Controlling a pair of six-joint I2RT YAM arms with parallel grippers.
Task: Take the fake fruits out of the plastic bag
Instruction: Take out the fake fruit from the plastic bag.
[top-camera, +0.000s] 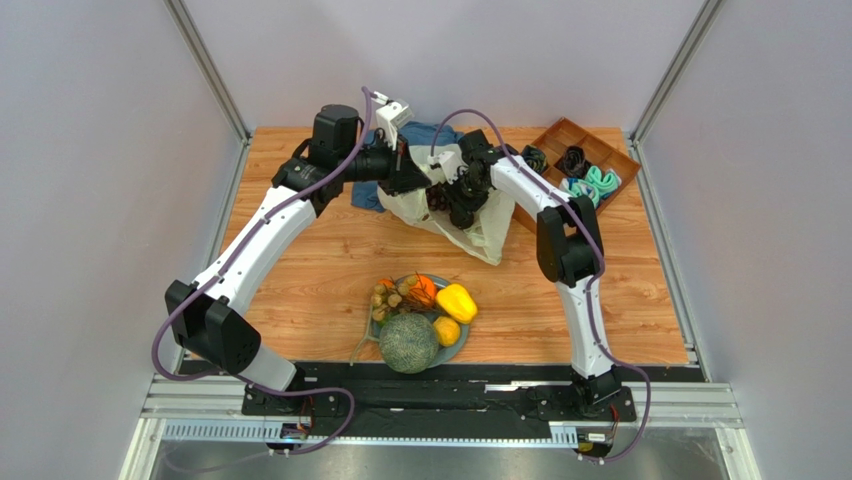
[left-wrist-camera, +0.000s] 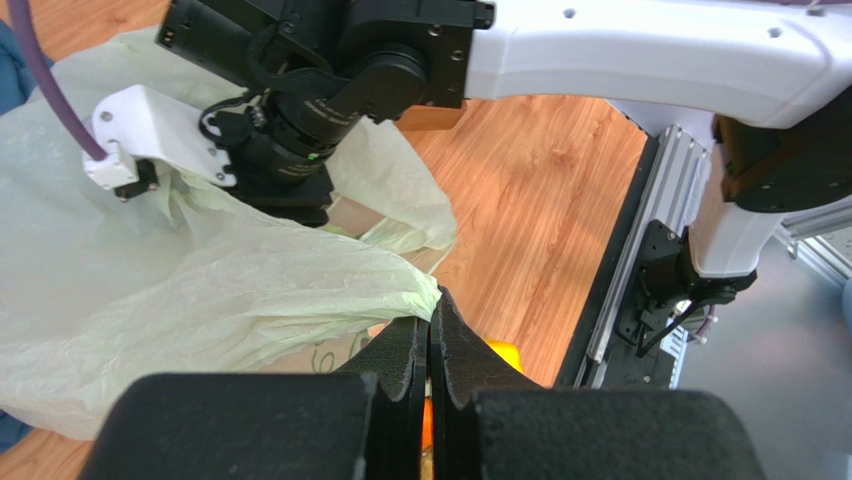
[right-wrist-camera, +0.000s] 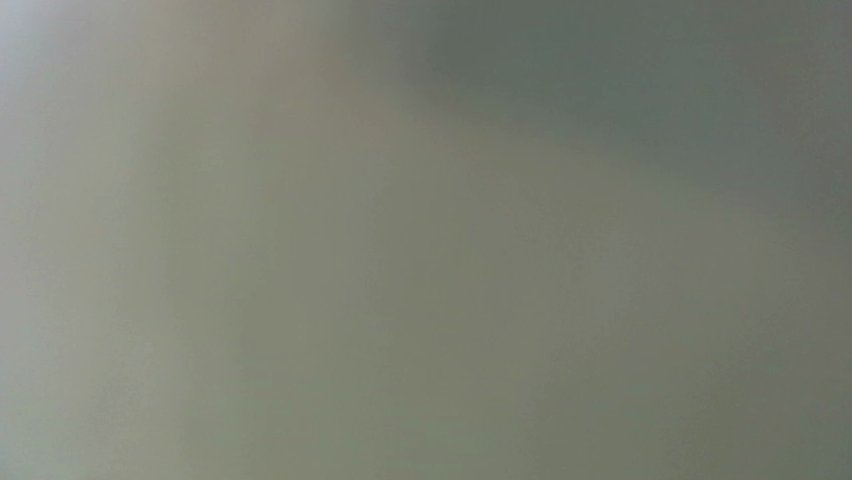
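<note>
The pale yellow-green plastic bag (top-camera: 470, 228) lies crumpled at the back middle of the table. My left gripper (left-wrist-camera: 431, 335) is shut, pinching the bag's edge (left-wrist-camera: 330, 290) at its fingertips. My right arm's wrist (top-camera: 468, 190) reaches down into the bag's mouth, and its fingers are hidden by the plastic. The right wrist view is only a grey-green blur. Fake fruits sit on a grey plate (top-camera: 458, 350) near the front: a netted green melon (top-camera: 408, 343), a yellow piece (top-camera: 457, 302), an orange (top-camera: 446, 331) and small tan pieces (top-camera: 385, 298).
A wooden tray (top-camera: 560, 135) at the back right holds rolled socks (top-camera: 598, 182), green and black. A blue cloth (top-camera: 428, 133) lies under and behind the bag. Grey walls close in the table on three sides.
</note>
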